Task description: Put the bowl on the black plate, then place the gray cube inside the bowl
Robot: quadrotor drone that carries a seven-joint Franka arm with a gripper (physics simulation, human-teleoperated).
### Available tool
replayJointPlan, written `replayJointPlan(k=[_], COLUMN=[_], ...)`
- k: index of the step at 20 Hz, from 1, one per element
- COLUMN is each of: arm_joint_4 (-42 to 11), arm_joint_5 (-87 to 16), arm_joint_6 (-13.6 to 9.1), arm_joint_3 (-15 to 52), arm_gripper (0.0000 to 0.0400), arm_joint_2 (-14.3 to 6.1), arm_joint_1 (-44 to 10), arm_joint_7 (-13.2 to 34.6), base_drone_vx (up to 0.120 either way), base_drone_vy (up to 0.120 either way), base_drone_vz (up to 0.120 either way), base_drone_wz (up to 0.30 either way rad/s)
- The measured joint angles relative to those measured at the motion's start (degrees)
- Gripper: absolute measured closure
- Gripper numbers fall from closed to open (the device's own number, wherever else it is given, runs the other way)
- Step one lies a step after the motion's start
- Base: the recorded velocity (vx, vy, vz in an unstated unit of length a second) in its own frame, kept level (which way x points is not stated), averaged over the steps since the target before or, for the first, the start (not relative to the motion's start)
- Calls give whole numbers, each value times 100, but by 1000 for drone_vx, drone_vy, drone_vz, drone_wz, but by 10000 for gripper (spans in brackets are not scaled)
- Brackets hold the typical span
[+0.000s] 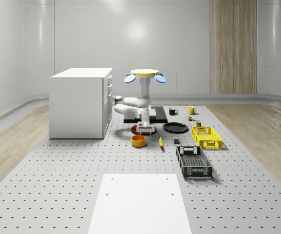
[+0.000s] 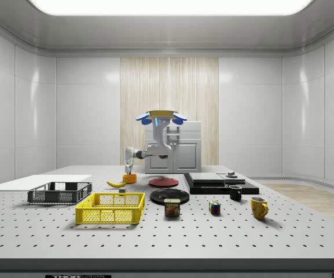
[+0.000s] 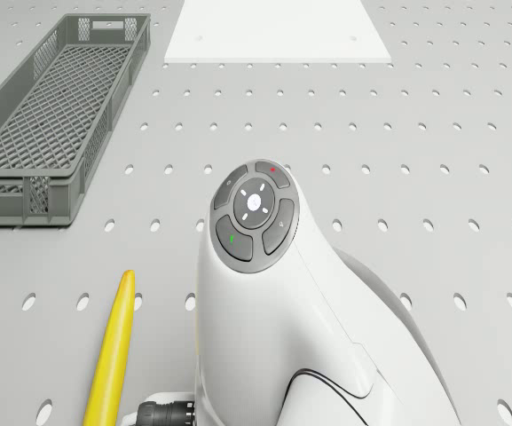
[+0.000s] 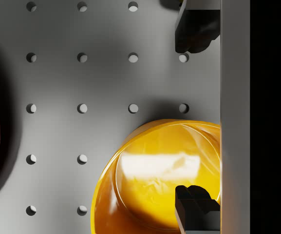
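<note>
The orange bowl (image 1: 138,140) stands on the perforated table, in front of a red plate (image 1: 136,129). The black plate (image 1: 175,127) lies to the whole-scene view's right of it. A small dark grey cube (image 1: 177,142) sits on the table before the black plate. The drone (image 1: 145,73) hovers above the bowl, its arm reaching down. My gripper (image 4: 196,119) is open just over the bowl (image 4: 150,185), its jaws straddling the rim: one fingertip (image 4: 195,207) is over the inside, the other (image 4: 195,30) is outside. From the side, my gripper (image 2: 129,169) hangs directly over the bowl (image 2: 130,178).
A banana (image 1: 160,142) lies right beside the bowl. A yellow basket (image 1: 206,137) and a grey crate (image 1: 194,162) stand at the whole-scene view's right. A white cabinet (image 1: 79,102), a black platform (image 1: 159,116), two mugs (image 1: 173,111) and a white sheet (image 1: 140,202) are around.
</note>
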Motion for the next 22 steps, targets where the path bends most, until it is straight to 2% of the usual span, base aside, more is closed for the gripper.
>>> replayJointPlan(k=[12,22], arm_joint_4=[124,471], arm_joint_5=[-434,-497], arm_joint_6=[232,258], arm_joint_3=[-477,-531], arm_gripper=[0,0], arm_joint_2=[-74,26], arm_joint_1=[73,-362], arm_joint_7=[-158,-47], base_drone_vx=[0,0], base_drone_vy=[0,0], base_drone_vz=[0,0], base_drone_wz=[0,0])
